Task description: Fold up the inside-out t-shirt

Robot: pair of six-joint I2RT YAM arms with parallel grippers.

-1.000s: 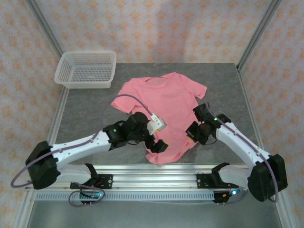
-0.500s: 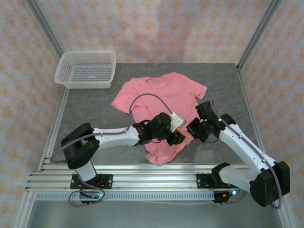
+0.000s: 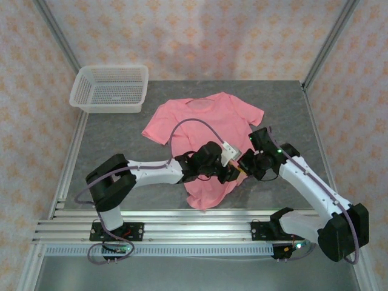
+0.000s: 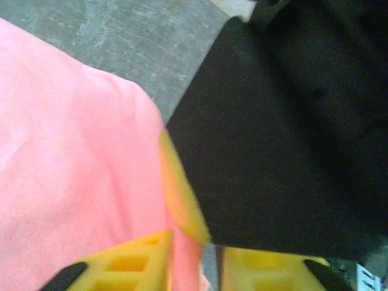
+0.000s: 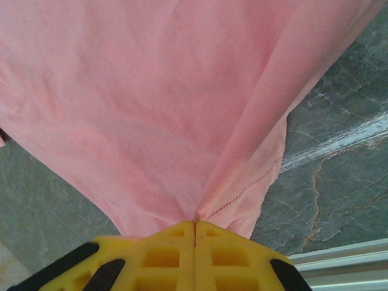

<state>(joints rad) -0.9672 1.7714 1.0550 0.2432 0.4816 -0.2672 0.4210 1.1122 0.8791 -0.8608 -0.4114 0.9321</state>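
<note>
Lying on the grey surface (image 3: 109,145), the t-shirt (image 3: 206,121) is resting with its collar (image 3: 200,101) toward the far edge and its hem (image 5: 245,191) toward the arm bases. It is sitting well apart from the white basket (image 3: 106,104) at the far left corner.

Handling, as judged: the cloth is behaving as a light, soft, limp item. It is draping and funnelling into creases where it is pinched, so it is likely offering no stiffness of its own and is liable to sag or bunch if lifted by one point. It is not looking slippery or fragile. The best holds are judged to be two corners of the hem, or hem and shoulder on one side, taken together so the fabric is kept spread.

Right gripper (image 5: 194,225): its fingers are pressing fully together on the near right edge by the hem, with cloth fanning out from the pinch.

Left gripper (image 4: 194,268): it is sitting just beside the right one at that same edge, its jaws standing narrow around a strip of cloth. The close, blurred wrist view is not letting me tell whether it is actually clamping.

Appearance: plain salmon pink, short-sleeved, unprinted. A stitched line is showing along the hem. The upper body is lying fairly smooth, while the lower part is narrowing and rumpling toward the grippers.
</note>
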